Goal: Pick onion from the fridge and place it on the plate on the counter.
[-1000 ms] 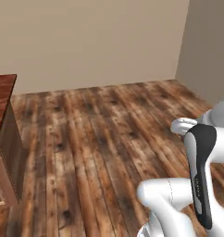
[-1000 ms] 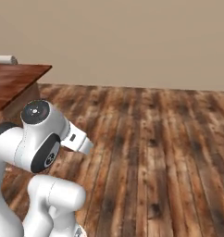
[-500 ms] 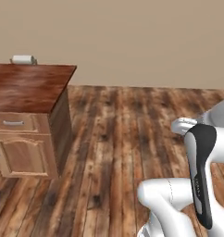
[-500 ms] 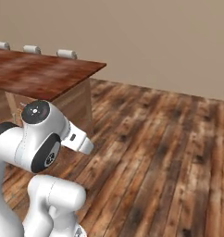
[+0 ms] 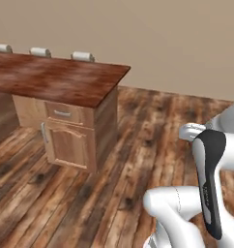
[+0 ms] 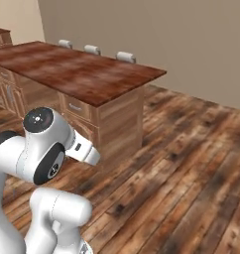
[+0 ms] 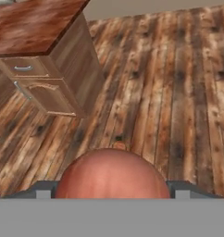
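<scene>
The onion (image 7: 112,175), a reddish-brown ball, sits large at the bottom of the hand view, held between the dark fingertips (image 7: 43,189) of my gripper (image 7: 112,190), which is shut on it. The counter (image 5: 61,80), a dark glossy wood-grain top over lighter panelled cabinets, stands to the left and ahead, with its corner toward me (image 6: 87,74) (image 7: 30,25). My white arm (image 5: 208,184) (image 6: 42,149) is folded close to the base, away from the counter. The plate and the fridge are out of view.
Three small white chair backs (image 5: 82,56) (image 6: 125,56) line the counter's far side. A wood-plank floor (image 5: 153,126) stretches to a beige wall (image 5: 162,43). The counter's end has a drawer and a door with handles (image 7: 23,68). More cabinets (image 6: 2,35) stand far left.
The whole picture has shifted, so the base has moved: the counter has slid in from the left and now stands wide and close. The arm's pose has not altered.
</scene>
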You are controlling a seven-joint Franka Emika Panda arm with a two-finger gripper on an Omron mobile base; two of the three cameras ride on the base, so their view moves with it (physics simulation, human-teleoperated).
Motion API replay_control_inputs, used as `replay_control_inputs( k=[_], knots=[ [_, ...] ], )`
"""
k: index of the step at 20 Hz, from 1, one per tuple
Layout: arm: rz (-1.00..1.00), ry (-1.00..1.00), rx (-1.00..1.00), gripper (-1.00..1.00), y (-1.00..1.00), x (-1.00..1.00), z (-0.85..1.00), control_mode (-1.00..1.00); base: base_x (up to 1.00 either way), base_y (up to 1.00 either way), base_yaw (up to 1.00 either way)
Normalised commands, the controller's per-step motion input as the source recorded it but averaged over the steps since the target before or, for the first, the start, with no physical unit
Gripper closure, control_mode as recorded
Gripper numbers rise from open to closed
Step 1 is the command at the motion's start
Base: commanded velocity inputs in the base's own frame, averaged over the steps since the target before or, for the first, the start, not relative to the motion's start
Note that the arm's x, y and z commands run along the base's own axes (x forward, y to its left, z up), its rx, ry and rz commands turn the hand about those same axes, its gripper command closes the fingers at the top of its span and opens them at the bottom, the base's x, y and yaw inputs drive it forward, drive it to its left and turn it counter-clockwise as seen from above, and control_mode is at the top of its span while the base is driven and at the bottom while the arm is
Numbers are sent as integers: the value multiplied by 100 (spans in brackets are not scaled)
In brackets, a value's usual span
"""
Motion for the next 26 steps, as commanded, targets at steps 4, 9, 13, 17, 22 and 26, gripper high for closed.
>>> replay_control_inputs(
  k=[4, 9, 13, 17, 22, 26],
  knots=[
    [0, 0, 0, 100, 0, 0, 0, 100, 4, 13, 46],
    [0, 0, 0, 100, 0, 0, 0, 100, 16, 20, 43],
    [0, 0, 0, 100, 0, 0, 0, 100, 23, 23, 41],
    [0, 0, 0, 100, 0, 0, 0, 100, 29, 25, 39],
    [0, 0, 0, 100, 0, 0, 0, 100, 37, 22, 38],
    [0, 0, 0, 100, 0, 0, 0, 100, 38, 20, 36]
  ],
)
